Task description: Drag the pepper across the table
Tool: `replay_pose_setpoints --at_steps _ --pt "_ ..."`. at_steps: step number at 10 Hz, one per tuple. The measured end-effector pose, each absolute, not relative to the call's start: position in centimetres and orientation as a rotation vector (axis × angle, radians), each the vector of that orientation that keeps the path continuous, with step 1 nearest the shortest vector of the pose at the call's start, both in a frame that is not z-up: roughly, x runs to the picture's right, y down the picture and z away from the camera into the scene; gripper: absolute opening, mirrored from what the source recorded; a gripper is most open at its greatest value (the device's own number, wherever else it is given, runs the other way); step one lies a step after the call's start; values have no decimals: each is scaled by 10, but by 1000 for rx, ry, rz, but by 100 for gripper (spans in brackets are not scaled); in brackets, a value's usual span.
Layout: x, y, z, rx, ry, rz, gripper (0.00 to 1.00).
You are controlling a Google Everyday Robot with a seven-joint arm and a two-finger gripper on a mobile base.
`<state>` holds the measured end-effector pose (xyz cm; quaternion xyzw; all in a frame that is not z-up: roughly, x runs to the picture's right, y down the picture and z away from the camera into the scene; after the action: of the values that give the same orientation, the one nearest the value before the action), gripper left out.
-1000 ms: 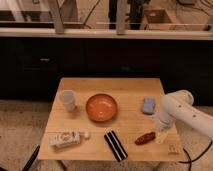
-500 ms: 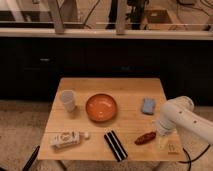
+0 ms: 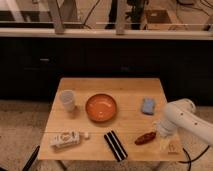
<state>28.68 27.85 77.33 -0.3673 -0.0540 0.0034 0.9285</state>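
Note:
The pepper (image 3: 146, 138) is small, dark red-brown and slightly curved. It lies on the light wooden table (image 3: 125, 90) near the front right corner. My gripper (image 3: 162, 137) hangs below the white arm (image 3: 179, 116) at the table's right edge, just right of the pepper and low over the tabletop. Whether it touches the pepper cannot be told.
An orange bowl (image 3: 101, 107) sits mid-table, with a pale cup (image 3: 67, 100) to its left. A blue sponge (image 3: 148, 105) lies behind the pepper and a black striped bar (image 3: 115, 145) to its left. A white carton (image 3: 65, 140) lies at the front left. A dark cabinet stands behind the table.
The arm has come down and slightly forward at the table's right edge, bringing the gripper lower beside the pepper. The pepper has not visibly moved.

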Motion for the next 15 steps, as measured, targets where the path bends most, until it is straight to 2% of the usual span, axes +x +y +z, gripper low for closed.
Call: replay_pose_setpoints --at_steps 5,7,12,13,15 --pt "289 283 780 -750 -112 -5 78" --pt "292 284 781 -749 -109 -3 60" --pt "286 280 790 -764 -92 -30 8" --pt "285 271 799 -762 -88 -36 1" --pt "289 266 804 -768 -83 -33 0"
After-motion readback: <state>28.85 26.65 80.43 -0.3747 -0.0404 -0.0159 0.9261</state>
